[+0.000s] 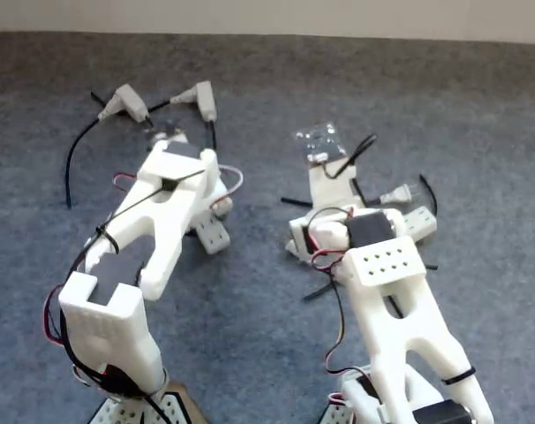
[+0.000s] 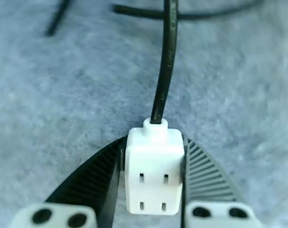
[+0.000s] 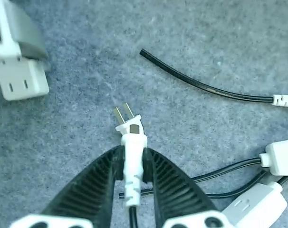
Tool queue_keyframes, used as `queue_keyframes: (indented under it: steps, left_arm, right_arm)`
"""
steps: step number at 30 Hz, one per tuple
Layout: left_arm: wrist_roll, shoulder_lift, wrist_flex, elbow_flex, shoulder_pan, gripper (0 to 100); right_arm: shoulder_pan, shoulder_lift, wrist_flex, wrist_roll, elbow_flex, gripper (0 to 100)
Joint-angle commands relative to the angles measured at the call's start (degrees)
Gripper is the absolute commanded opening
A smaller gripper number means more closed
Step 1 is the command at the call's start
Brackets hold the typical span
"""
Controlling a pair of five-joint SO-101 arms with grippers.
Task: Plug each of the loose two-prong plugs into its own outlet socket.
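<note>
At the far left of the high view, the outer plug (image 1: 124, 102) and the inner plug (image 1: 202, 99) lie near each other on the carpet (image 1: 267, 88), each trailing a black cord.

Below them the left arm (image 1: 162, 221) stretches forward, with the socket (image 1: 213, 235) showing at its tip. In the left wrist view, the left gripper (image 2: 154, 142) is closed most of the way onto that socket (image 2: 154, 166). The black ribbed fingers (image 2: 99, 173) press against its two sides, and its slotted face is turned toward the camera. The socket's cord (image 2: 164, 71) runs straight away from it over the carpet.

Further right, the right arm (image 1: 387, 265) reaches in toward the middle. The right wrist view shows the right gripper (image 3: 133, 153) nearly closed on the held plug (image 3: 130, 137), gripping its white body. Its prongs (image 3: 121, 114) stick out past the fingertips, above the carpet. The left arm's socket (image 3: 21, 78) sits ahead and off to one side, well apart from the prongs. Two spare sockets (image 3: 282, 156) (image 3: 251, 204) lie close to the gripper's other side.

On the right of the high view, the right arm's camera board shows above the carpet. The right plug (image 1: 398, 194) rests just beside the right socket (image 1: 420, 221).
</note>
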Motion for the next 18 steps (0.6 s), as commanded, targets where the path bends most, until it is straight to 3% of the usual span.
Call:
queue_keyframes:
  steps: [1,7,18]
  left_arm:
    - [9.93,-0.40,1.58,-4.35,-2.51,1]
    - [19.60,-0.40,0.26,-4.70,-5.23,1]
    - [17.76,-0.40,-7.56,-4.35,-3.12,1]
  right_arm:
    - [0.66,-0.13,-1.19,-0.53,-0.31,0.6]
    - [0.57,-0.04,-3.91,-0.53,0.13,0.6]
    - [0.66,-0.04,-3.91,-4.66,0.04,0.6]
